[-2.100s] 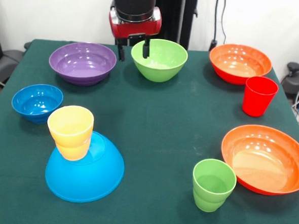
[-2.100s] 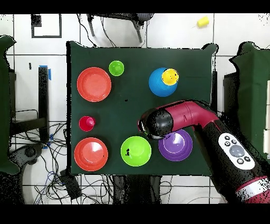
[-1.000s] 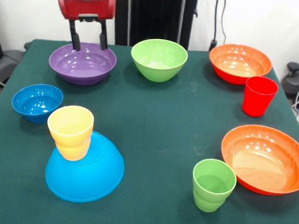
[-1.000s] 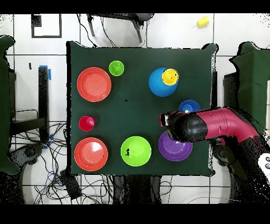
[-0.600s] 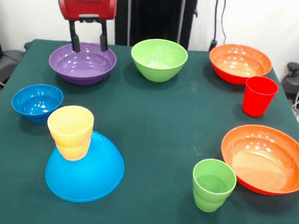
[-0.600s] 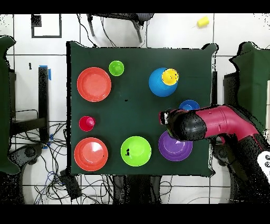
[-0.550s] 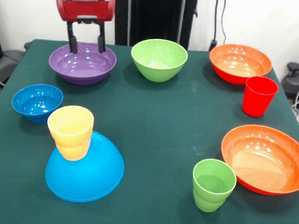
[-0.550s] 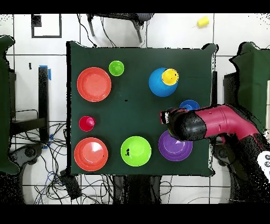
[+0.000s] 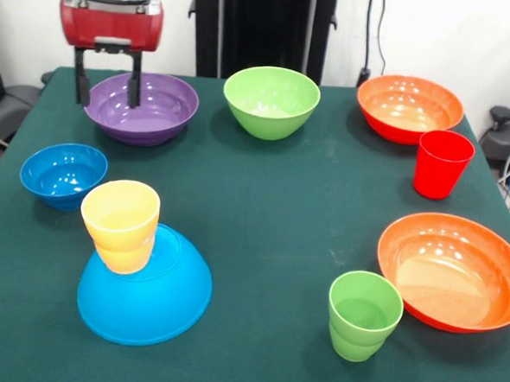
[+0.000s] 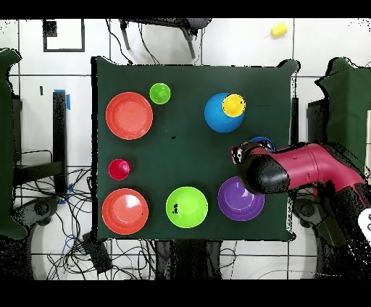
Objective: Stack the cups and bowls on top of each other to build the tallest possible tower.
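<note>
While nothing is held between them, the two black fingers of the gripper (image 9: 107, 81) are spread wide apart and hang over the left rim of the purple bowl (image 9: 147, 108), which is seen near the table's back edge. Just in front of it, the small dark blue bowl (image 9: 63, 173) is set near the left side of the green table (image 9: 262, 217). Closer to the front, the large light blue bowl (image 9: 158, 293) is turned upside down, and one yellow cup is stacked on it, a bit to the left of its top. The green bowl (image 9: 272, 101) is placed right of the purple one. Further right, one orange bowl (image 9: 409, 107) is seen at the back, with the red cup (image 9: 442, 163) just in front of it. The other orange bowl (image 9: 454, 271) is found at the front right, and the green cup (image 9: 364, 315) is stood just left of it
</note>
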Motion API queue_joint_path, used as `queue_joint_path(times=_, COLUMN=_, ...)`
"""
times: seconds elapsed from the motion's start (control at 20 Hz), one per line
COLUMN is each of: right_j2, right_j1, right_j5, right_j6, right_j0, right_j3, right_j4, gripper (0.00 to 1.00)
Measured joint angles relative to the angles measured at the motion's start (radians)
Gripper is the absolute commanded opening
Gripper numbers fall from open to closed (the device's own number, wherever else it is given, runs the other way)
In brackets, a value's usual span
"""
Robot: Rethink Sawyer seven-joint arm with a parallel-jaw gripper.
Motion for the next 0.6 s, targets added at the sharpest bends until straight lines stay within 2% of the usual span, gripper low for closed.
queue_joint_path(times=0.25, right_j2=0.0, right_j1=0.023, right_j5=-0.024, right_j6=0.0, right_j0=-0.007, right_j3=-0.027, right_j4=-0.035, gripper=1.0)
queue_joint_path(times=0.6, right_j2=-0.001, right_j1=0.089, right_j5=-0.032, right_j6=0.0, right_j0=-0.022, right_j3=-0.058, right_j4=-0.039, gripper=1.0)
